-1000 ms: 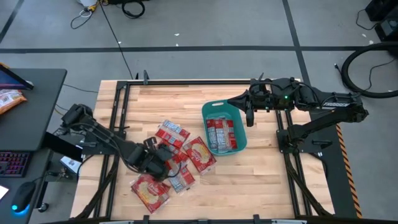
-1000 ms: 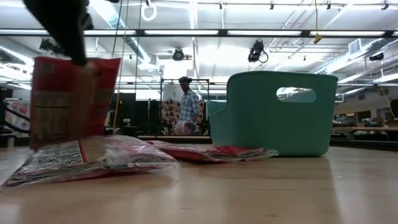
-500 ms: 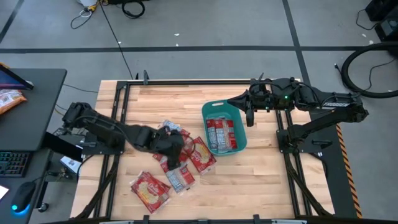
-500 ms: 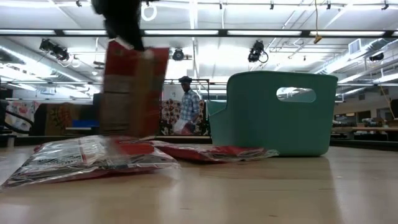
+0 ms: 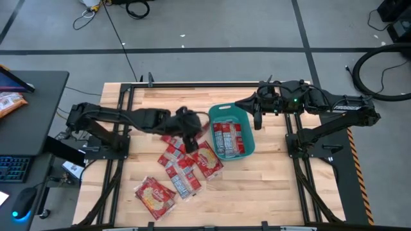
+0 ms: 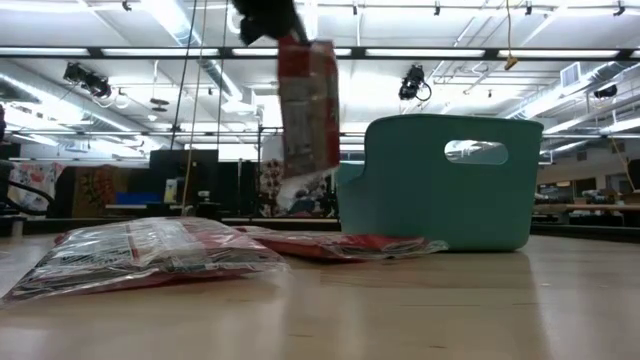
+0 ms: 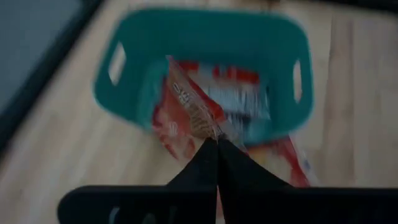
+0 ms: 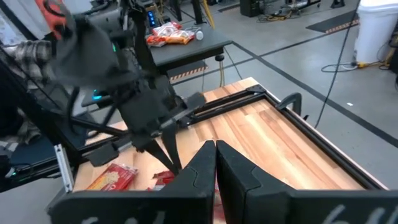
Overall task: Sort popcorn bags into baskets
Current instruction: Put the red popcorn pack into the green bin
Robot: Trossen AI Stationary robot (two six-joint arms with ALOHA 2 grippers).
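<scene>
My left gripper (image 5: 187, 130) hangs over the table's middle, just left of the teal basket (image 5: 247, 122), shut on a red popcorn bag (image 6: 308, 105). In the left wrist view the basket (image 7: 199, 28) lies ahead of my left gripper (image 7: 217, 144), and the bag (image 7: 186, 112) is in front of it. Red bags (image 5: 228, 138) lie inside the basket. Several more bags (image 5: 183, 168) lie flat on the wood left of it. My right gripper (image 5: 258, 120) waits, shut, above the basket's far right corner. My left gripper pinches the red bag by its top edge (image 7: 208, 132) between the two shut fingers, coming from above and pointing down. The bag hangs below the fingers, lifted clear of the table, its lower end (image 6: 300, 185) free in the air beside the basket's wall.
Loose bags lie in a heap (image 6: 150, 255) on the near left half of the table, one (image 5: 154, 196) close to the near edge. Bare wood shows right of and in front of the basket (image 6: 440, 180). A desk with an orange snack bag (image 5: 9, 102) stands beyond the left edge.
My left gripper has risen from the heap and swung toward the far right, up to the basket's left side, carrying the red bag lifted clear. The hanging bag now looks narrower in the low view, its printed face still showing. The right arm has kept still.
</scene>
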